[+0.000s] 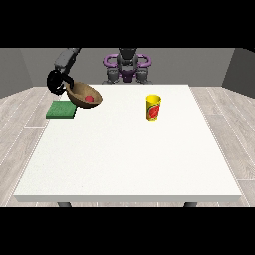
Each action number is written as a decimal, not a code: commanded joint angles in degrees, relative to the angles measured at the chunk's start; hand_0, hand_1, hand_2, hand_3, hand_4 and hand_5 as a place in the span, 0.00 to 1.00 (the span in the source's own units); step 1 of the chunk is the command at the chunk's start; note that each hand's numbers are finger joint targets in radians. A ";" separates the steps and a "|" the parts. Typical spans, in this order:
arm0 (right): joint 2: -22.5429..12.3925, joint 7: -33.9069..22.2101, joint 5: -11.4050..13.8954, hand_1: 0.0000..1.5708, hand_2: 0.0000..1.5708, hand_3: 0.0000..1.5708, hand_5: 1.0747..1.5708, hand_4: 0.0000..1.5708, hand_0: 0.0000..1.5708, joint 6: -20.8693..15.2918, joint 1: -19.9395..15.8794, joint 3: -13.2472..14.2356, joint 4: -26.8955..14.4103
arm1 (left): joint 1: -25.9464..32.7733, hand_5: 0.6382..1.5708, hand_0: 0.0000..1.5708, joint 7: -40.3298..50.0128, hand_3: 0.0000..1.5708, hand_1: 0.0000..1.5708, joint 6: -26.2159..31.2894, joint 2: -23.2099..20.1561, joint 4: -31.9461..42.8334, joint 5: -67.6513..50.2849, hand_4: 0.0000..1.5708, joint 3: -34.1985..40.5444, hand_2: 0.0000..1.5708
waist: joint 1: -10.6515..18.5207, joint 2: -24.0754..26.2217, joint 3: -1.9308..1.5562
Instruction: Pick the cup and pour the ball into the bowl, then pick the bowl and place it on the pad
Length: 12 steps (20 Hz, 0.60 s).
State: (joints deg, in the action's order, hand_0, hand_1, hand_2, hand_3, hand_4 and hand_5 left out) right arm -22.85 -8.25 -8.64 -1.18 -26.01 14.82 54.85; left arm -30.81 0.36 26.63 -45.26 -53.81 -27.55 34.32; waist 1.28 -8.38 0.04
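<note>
Bowl (84, 95) tilted, held by hand at view's left (56, 81), above pad (61, 110).

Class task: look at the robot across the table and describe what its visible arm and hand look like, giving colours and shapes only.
One arm shows, at the view's left: a grey, segmented arm ending in a black hand with a rounded, bulky outline. The torso behind is grey with purple ring-shaped parts. No cables or markings can be made out.

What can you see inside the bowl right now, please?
A red ball lies inside the tilted bowl, which the robot hand holds by its rim. The bowl's near wall hides the ball's underside.
</note>
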 commanded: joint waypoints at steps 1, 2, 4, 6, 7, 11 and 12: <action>-4.01 -0.03 -0.22 1.00 1.00 1.00 1.00 0.62 1.00 1.27 -3.76 1.70 -0.56 | -0.37 0.99 0.00 -3.48 0.00 0.00 1.44 -2.29 2.90 0.04 0.44 1.08 0.00 | -0.67 -3.52 -0.02; -3.48 -1.58 0.73 1.00 1.00 1.00 1.00 0.62 1.00 1.57 -3.22 0.10 0.16 | 0.79 0.99 0.00 -4.59 0.00 0.00 1.03 -1.83 3.41 1.54 0.45 0.18 0.00 | -1.21 -2.38 -0.02; -7.38 0.16 0.85 1.00 1.00 1.00 1.00 0.62 1.00 2.96 -6.46 1.61 -1.25 | -1.70 0.99 0.00 -5.02 0.00 0.00 1.16 -3.69 3.41 0.49 0.46 1.26 0.00 | -0.29 -6.38 -0.02; -7.52 5.39 -2.82 1.00 1.00 1.00 1.00 0.63 1.00 5.36 -6.54 5.59 -4.99 | -0.81 0.99 0.00 -7.84 0.00 0.00 -1.24 -1.20 0.20 2.13 0.45 0.09 0.00 | -0.16 -9.09 -0.07; -8.69 7.03 -2.76 1.00 1.00 0.91 1.00 0.63 1.00 4.60 -7.97 7.24 -8.98 | -1.44 0.99 0.00 -6.11 0.00 0.00 -2.76 0.65 -3.71 1.99 0.45 -1.48 0.00 | 2.12 -10.60 -0.14; -13.50 14.91 -3.20 1.00 1.00 0.24 1.00 0.63 1.00 9.42 -7.39 9.94 -14.41 | -3.17 0.99 0.00 -5.44 0.00 0.00 -2.84 -1.43 -5.18 -0.84 0.43 0.78 0.00 | 1.23 -15.82 -0.19; -12.08 17.15 -3.10 1.00 1.00 0.11 1.00 0.63 1.00 8.23 -8.48 10.21 -16.39 | -4.37 0.99 0.00 -3.63 0.00 0.00 -3.75 -2.00 -7.07 -1.51 0.43 0.60 0.00 | 1.96 -17.10 -0.22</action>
State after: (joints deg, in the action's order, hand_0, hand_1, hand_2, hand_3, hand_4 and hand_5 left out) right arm -33.28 2.27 -11.43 6.05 -33.02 22.59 44.16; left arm -33.30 -5.21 24.37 -46.85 -57.24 -27.31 34.72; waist 2.28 -21.10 -0.08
